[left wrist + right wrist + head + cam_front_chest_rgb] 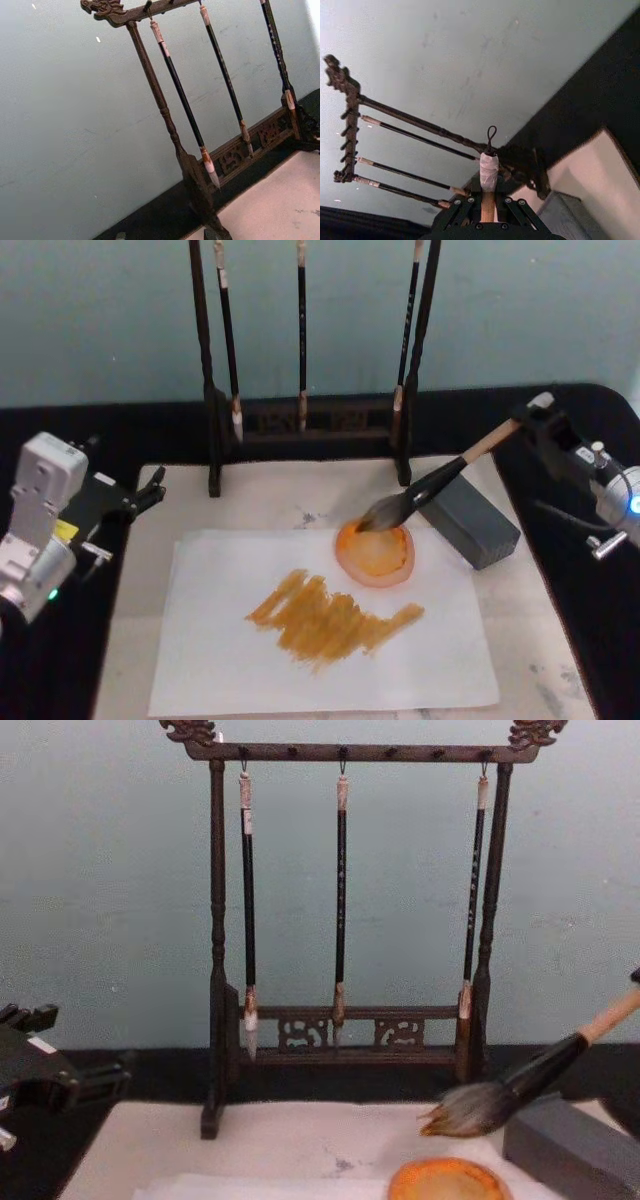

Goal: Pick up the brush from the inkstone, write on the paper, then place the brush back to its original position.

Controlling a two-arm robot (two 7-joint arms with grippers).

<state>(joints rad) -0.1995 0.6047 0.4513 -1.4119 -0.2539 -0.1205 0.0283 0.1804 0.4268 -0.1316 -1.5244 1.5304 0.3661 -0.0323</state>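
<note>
Your right hand (528, 423) grips the brush (440, 480) high on its handle, 2 o'clock of the inkstone (375, 555); it is likely light and stiff with floppy bristles, and your left hand (140, 498) sits spread at 9 o'clock.

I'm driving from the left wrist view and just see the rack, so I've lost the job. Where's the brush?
Observer: The right gripper holds the brush by its upper handle, tilted.
Operator: Back on the inkstone?
Observer: Not quite; in the chest view the bristles seem to hang just above the inkstone, with a gap.
Operator: My left gripper sits parked at the mat's left edge. Anything written?
Observer: Yes, the paper bears orange-brown strokes.
</note>
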